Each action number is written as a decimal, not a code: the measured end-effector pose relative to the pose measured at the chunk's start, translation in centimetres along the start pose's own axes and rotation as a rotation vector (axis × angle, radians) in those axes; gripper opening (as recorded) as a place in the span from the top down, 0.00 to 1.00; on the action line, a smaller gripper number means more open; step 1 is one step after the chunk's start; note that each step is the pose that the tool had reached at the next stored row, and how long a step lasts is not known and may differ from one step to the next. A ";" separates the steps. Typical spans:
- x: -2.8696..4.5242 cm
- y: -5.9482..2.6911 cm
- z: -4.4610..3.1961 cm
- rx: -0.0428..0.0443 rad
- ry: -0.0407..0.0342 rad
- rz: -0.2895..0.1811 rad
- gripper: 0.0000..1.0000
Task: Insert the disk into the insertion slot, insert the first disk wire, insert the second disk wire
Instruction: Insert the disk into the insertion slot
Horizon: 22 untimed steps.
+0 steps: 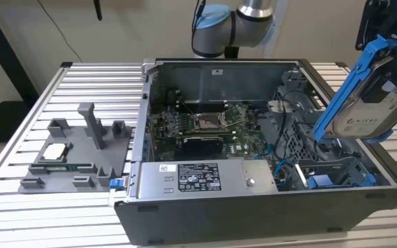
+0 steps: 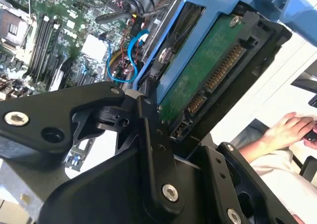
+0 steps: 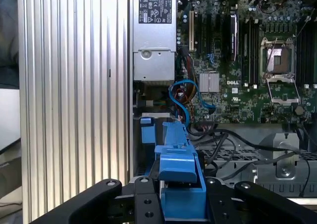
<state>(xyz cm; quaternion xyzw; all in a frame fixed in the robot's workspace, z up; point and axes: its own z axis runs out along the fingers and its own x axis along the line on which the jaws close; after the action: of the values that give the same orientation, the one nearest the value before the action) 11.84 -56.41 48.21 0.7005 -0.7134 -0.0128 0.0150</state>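
Note:
The disk (image 1: 365,114), a grey drive with a white label in a bright blue carrier (image 1: 350,77), hangs tilted on edge above the open computer case's side on the exterior view's right. My gripper (image 1: 386,82) is shut on it. The second wrist view shows the disk's green circuit board (image 2: 205,73) and connector, with black fingers (image 2: 148,130) clamped on the carrier edge. In the first wrist view the carrier (image 3: 181,177) sits between the fingers. Below the disk lies the drive bay with the insertion slot (image 1: 336,173). Blue wires (image 3: 184,92) curl inside the case beside the bay.
The case (image 1: 254,206) lies open on a slatted metal table (image 1: 95,82), with the motherboard (image 1: 205,124) in the middle and a grey labelled power-supply box (image 1: 205,178) at the front. A grey fixture plate (image 1: 74,155) sits on the exterior view's left. A person's hand (image 2: 287,130) shows beyond the table.

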 end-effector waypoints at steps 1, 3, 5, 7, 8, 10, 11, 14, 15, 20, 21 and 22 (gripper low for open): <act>0.00 0.00 0.01 0.0000 -0.0001 0.000 0.67; 0.00 0.00 0.04 0.0000 -0.0002 0.000 0.67; 0.00 0.00 0.07 0.0000 -0.0002 0.000 0.67; 0.00 -0.01 0.12 0.0000 -0.0002 0.000 0.67; 0.00 -0.01 0.14 0.0000 -0.0001 0.000 0.67; 0.00 -0.01 0.19 0.0000 -0.0001 0.000 0.67; 0.00 -0.01 0.21 0.0000 -0.0001 0.000 0.67; 0.00 -0.01 0.28 0.0000 -0.0001 0.000 0.67; 0.00 -0.01 0.33 0.0000 -0.0001 0.000 0.67; 0.00 -0.02 0.36 0.0000 -0.0002 0.000 0.67; 0.00 -0.01 0.38 0.0000 -0.0002 0.000 0.67; -0.01 -0.02 0.41 0.0000 -0.0003 0.000 0.67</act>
<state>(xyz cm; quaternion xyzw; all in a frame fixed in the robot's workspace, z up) 11.84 -56.40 47.80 0.7005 -0.7134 -0.0129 0.0149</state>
